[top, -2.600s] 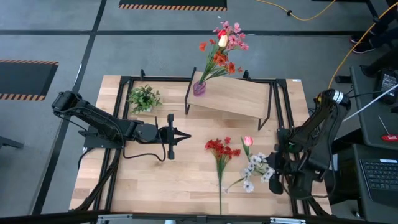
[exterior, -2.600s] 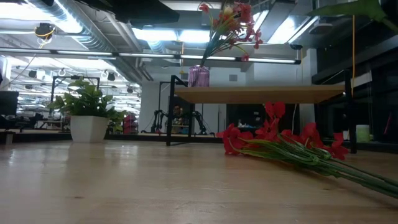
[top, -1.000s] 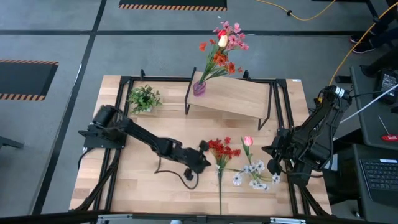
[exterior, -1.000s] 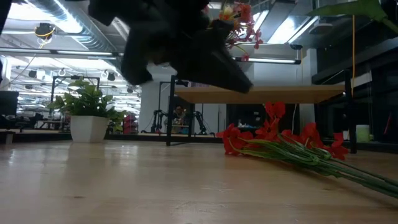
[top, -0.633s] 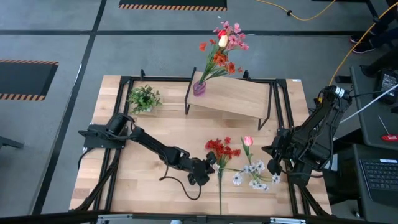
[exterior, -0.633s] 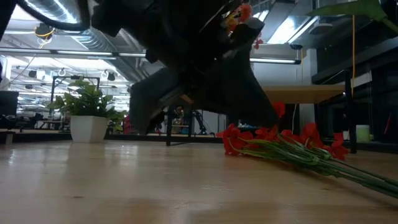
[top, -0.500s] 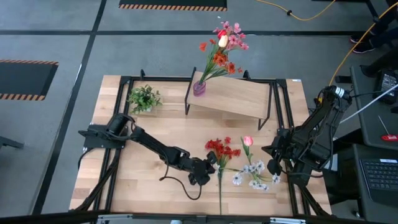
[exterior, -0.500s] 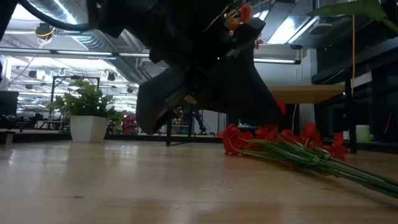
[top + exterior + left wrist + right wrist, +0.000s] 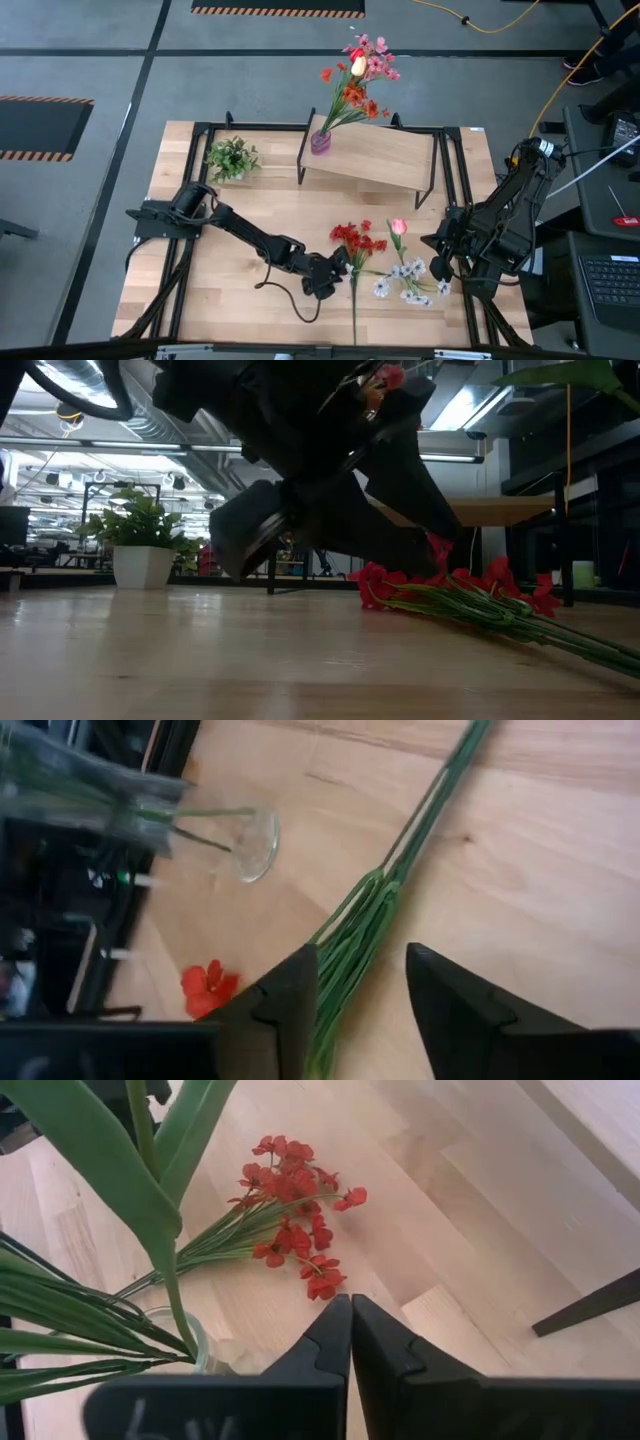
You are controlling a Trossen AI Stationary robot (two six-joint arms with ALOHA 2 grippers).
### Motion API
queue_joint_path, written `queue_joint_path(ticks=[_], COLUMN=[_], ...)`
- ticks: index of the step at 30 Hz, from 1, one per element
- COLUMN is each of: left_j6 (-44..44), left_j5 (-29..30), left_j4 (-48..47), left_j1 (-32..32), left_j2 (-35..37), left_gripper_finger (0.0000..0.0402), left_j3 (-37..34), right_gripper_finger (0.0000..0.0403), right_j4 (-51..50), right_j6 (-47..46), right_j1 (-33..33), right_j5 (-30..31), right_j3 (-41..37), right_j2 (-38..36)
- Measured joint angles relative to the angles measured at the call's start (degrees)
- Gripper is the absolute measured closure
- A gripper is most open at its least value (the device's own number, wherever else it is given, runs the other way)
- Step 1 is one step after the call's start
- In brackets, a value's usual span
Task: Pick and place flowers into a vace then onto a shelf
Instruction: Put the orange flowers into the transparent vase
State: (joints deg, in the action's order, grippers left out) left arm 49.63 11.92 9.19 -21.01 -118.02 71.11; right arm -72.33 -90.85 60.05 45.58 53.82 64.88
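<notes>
left tool (image 9: pixel 355 1005) released, astride red flowers (image 9: pixel 352 243) stem bundle on bench (image 9: pixel 215 300). light, limp: grip bunched stems, not blooms. right tool (image 9: pixel 351 1350) clenched, apparently on nothing. nearby, in clear glass vase: one pink stem, one white spray. far: one vase (image 9: pixel 320 141), filled, on one shelf (image 9: pixel 385 155).

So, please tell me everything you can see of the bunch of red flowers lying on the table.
The red flowers look artificial: small bright red blooms clustered on several thin green stems gathered into one long bundle. The bunch lies flat on the wooden table, blooms toward the shelf, stems running to the near edge. The left gripper, open, straddles the stems just below the blooms; contact is not clear. A white and pink bunch is in a clear glass vase beside it.
</notes>
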Motion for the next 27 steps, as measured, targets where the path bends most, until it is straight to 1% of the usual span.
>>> queue_joint_path(ticks=[4,12,16,27], left_j6=[2.14,2.43,5.15,5.35], left_j5=[-0.24,-6.63,-6.78,-7.37], left_j4=[0.02,0.87,0.5,1.44], left_j1=[0.09,2.41,3.19,4.01], left_j2=[0.0,-1.22,-1.4,-1.4], left_gripper_finger=[0.0235,0.0231,0.0231,0.0231], left_j3=[0.0,0.04,-0.04,-0.02], right_gripper_finger=[0.0387,0.0387,0.0387,0.0387], right_j4=[0.17,0.21,0.23,0.25], right_j6=[0.02,0.02,0.02,0.02], right_j1=[0.0,0.0,0.0,0.0], right_j5=[-0.02,-0.02,-0.04,-0.03], right_j3=[0.0,0.0,-0.02,-0.02], right_j2=[0.0,0.0,0.0,0.0])
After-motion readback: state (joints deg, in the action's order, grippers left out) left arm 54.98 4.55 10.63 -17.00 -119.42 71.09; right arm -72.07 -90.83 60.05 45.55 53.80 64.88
